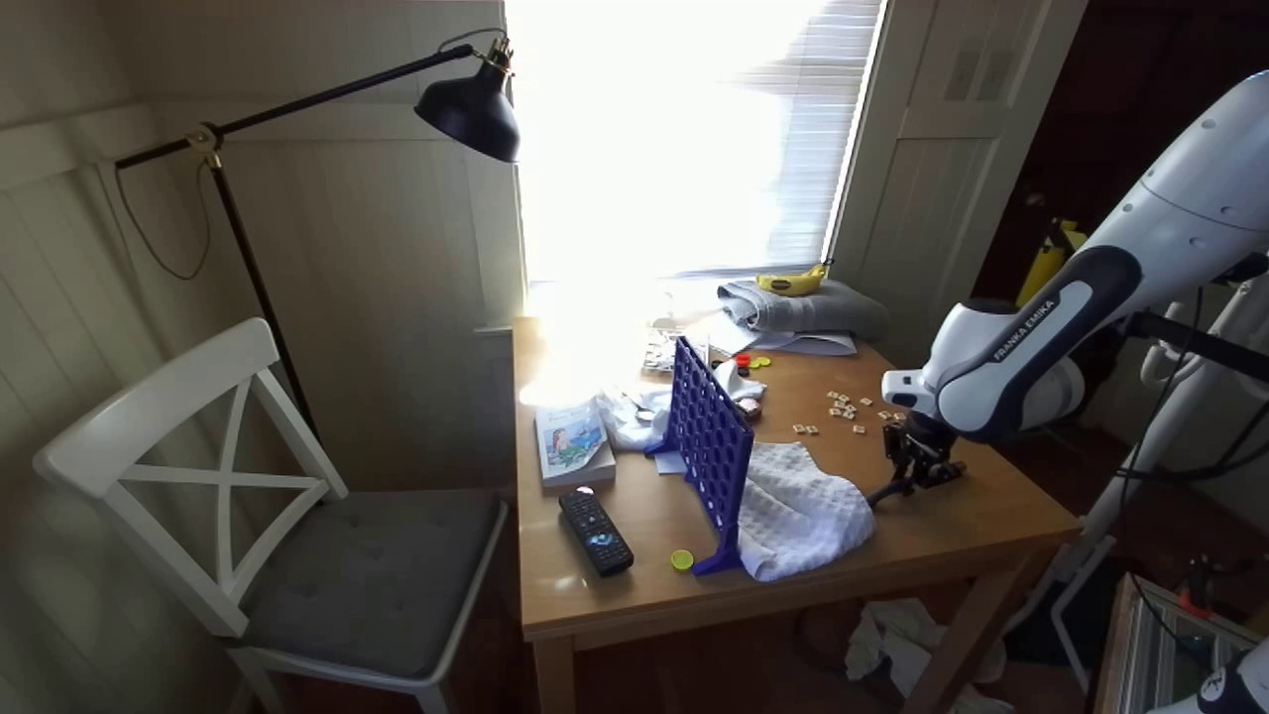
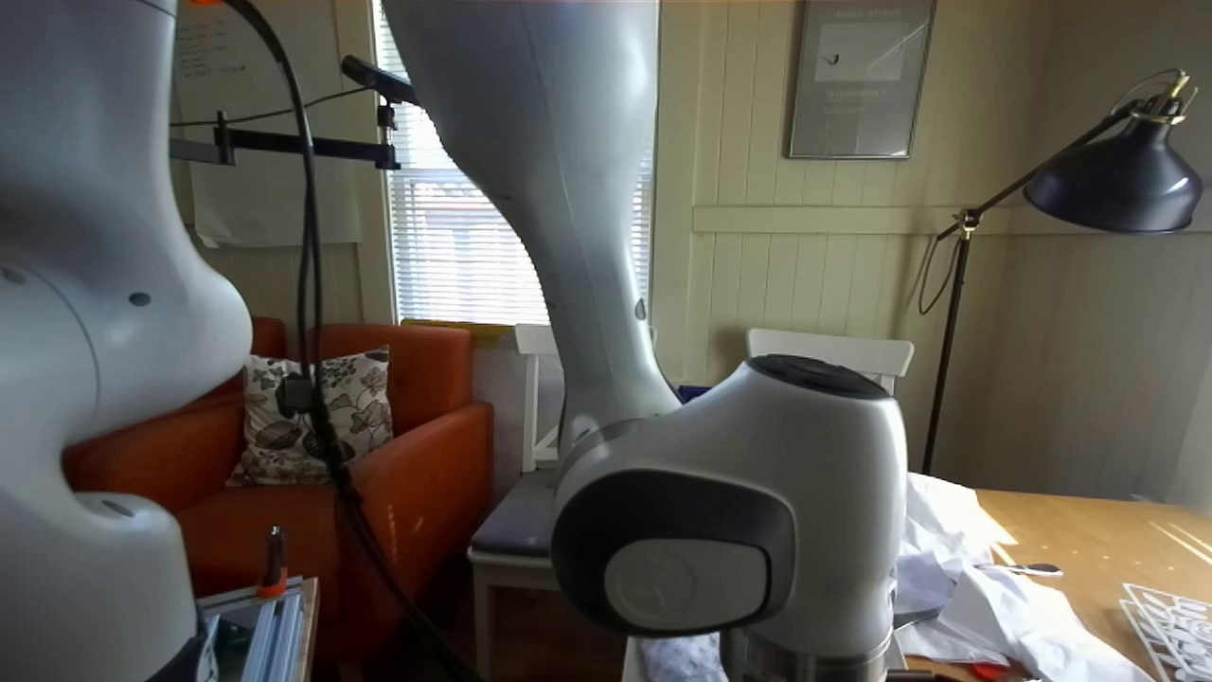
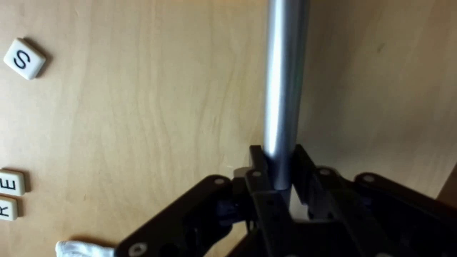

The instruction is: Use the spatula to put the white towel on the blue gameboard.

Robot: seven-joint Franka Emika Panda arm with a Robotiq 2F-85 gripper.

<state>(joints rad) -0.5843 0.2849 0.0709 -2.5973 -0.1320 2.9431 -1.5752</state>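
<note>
In the wrist view my gripper [image 3: 279, 160] has its fingers pressed on both sides of a silver round handle, which I take for the spatula [image 3: 284, 78]. The handle runs out of the top of that view, so its far end does not show there. In an exterior view the gripper [image 1: 927, 474] is low over the table's right part, and a dark curved piece [image 1: 889, 492] reaches from it to the towel's edge. The white towel [image 1: 808, 511] lies crumpled against the right side of the upright blue gameboard [image 1: 709, 436]. In an exterior view the arm hides most of the gameboard [image 2: 693, 391].
Letter tiles [image 1: 843, 405] lie scattered behind the gripper. A remote [image 1: 595, 533], a book [image 1: 575, 446] and a yellow disc [image 1: 682, 560] are left of the gameboard. White crumpled material [image 2: 985, 597] and a folded grey cloth with a banana [image 1: 790, 284] are farther back.
</note>
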